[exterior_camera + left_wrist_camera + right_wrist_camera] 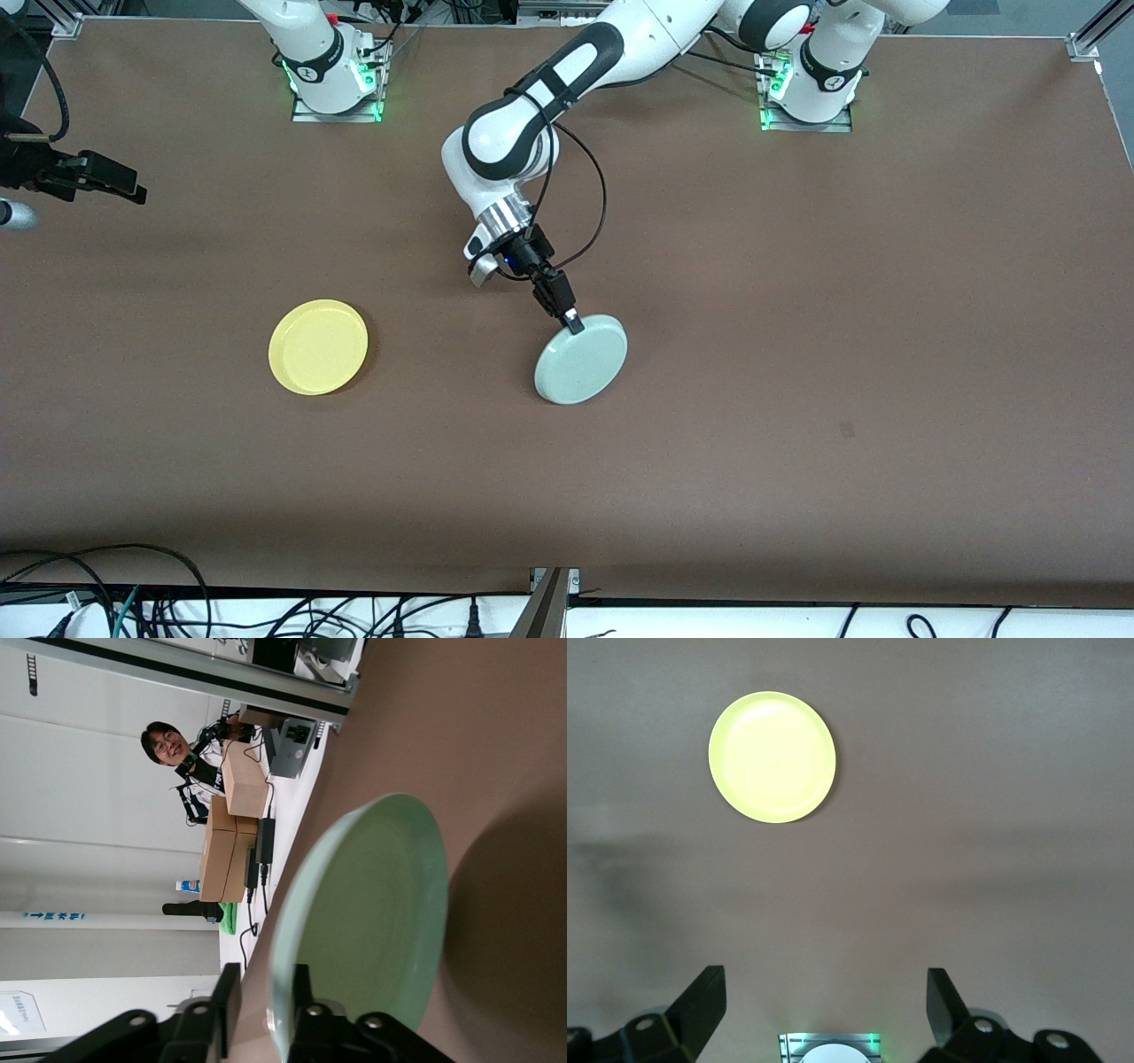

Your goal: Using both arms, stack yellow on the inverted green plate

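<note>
The left gripper (574, 324) has its jaws slightly parted astride the rim of the green plate (580, 359). In the left wrist view one finger sits against the rim and a sliver of table shows between the other finger and the plate, so this is no firm pinch. The right gripper (824, 979) hangs high with its jaws spread wide and empty. It looks straight down on the yellow plate (772, 757), and that arm waits.

The brown table (842, 266) is the biggest thing here, and it is bare between the two plates. The left arm (532, 106) reaches from its base to the middle of the table. The green plate is still tilted there, with the edge between the fingers well off the table. The yellow plate lies rim up toward the right arm's end of the table, well apart from the green one and about as near the front camera.

The flip is not done yet: the plate must still come down flat. The left gripper should then part fully and lift straight off the rim, so a finger does not drag or tip the plate. Then it should get out of the way, since it sits on the very spot the yellow plate must reach.

Cardboard boxes (232, 837) and loose cables (89, 585) sit off the table and hinder nothing.
</note>
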Motion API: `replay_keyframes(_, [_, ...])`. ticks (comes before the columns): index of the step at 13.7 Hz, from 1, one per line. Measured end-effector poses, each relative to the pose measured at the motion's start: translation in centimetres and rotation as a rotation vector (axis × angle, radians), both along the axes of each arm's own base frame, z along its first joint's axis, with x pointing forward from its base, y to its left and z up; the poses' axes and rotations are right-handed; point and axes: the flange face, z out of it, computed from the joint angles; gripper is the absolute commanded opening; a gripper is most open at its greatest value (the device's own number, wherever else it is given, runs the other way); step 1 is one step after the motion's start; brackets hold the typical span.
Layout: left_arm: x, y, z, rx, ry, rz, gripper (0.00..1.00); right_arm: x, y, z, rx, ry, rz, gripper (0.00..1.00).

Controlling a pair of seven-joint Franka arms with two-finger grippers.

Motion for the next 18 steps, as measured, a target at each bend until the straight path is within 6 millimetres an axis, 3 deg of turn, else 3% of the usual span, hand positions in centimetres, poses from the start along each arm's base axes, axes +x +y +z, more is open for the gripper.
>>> replay_keyframes(3, [-2.9,-1.6,-0.9,-0.108,-0.009,0.033,1.0,0.0,0.0,0.0,0.0,0.001,0.0,1.0])
replay_keyframes(7, [-7.6,-3.8,-2.7,-0.476,0.013,0.235,1.0,0.0,0.0,0.0,0.0,0.001,0.0,1.0])
replay_keyframes(10, [-8.3,-5.6,-3.1,-0.778,0.067,0.378,1.0,0.0,0.0,0.0,0.0,0.001,-0.001,1.0])
replay_keyframes(12, [-6.1,-5.0,-1.8,-0.881,0.104,0.522,1.0,0.0,0.0,0.0,0.0,0.001,-0.001,1.0])
replay_keyframes(13, [-3.8,-3.9,-0.5,-0.939,0.137,0.633,1.0,0.0,0.0,0.0,0.0,0.001,-0.001,1.0])
replay_keyframes(16, [5.8,2.2,5.3,-1.12,0.252,0.92,1.0,0.0,0.0,0.0,0.0,0.001,-0.001,1.0])
replay_keyframes(18, [11.0,6.9,9.2,-1.228,0.292,1.051,1.0,0.0,-0.1,0.0,0.0,0.001,-0.002,1.0])
